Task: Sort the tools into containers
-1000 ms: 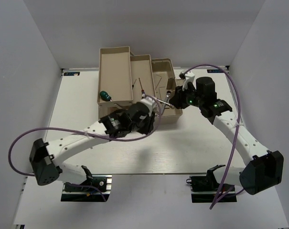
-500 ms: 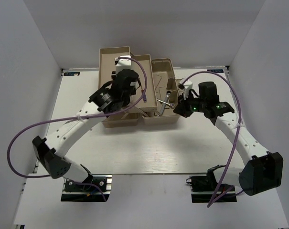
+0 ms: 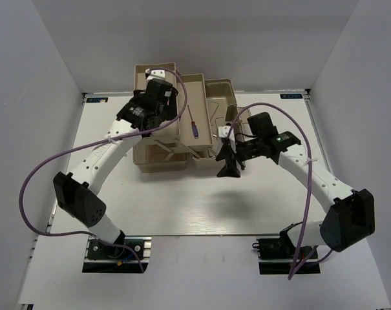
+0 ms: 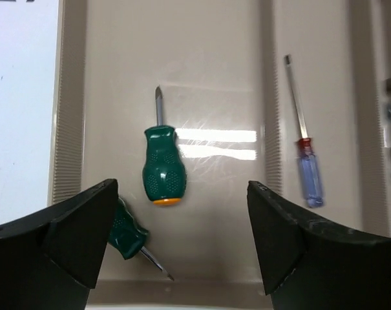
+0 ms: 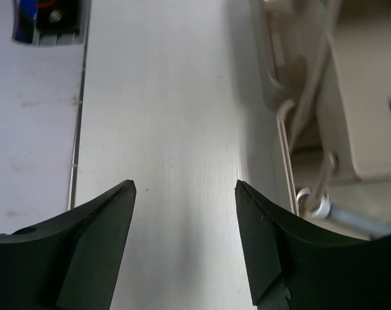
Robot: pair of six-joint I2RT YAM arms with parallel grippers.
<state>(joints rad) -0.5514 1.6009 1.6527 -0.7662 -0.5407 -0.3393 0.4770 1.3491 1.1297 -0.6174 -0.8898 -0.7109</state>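
My left gripper hangs open over the back left beige tray. Two green-handled screwdrivers lie in that tray: one just ahead of the jaws, the other partly hidden behind the left finger. A thin purple screwdriver lies in the middle tray beside it and also shows in the top view. My right gripper is open and empty over the bare table, in front of the toolbox. A silver wrench end shows at the toolbox edge, right of its jaws.
The fold-out toolbox and its trays fill the back middle of the white table. A beige plastic flap sticks out at the toolbox's side. White walls close in the left, right and back. A black mount sits at the table's edge.
My left arm swung from the toolbox front to over the back left tray; the purple screwdriver now lies uncovered in the middle tray. My right gripper drew back from the toolbox to above the table.
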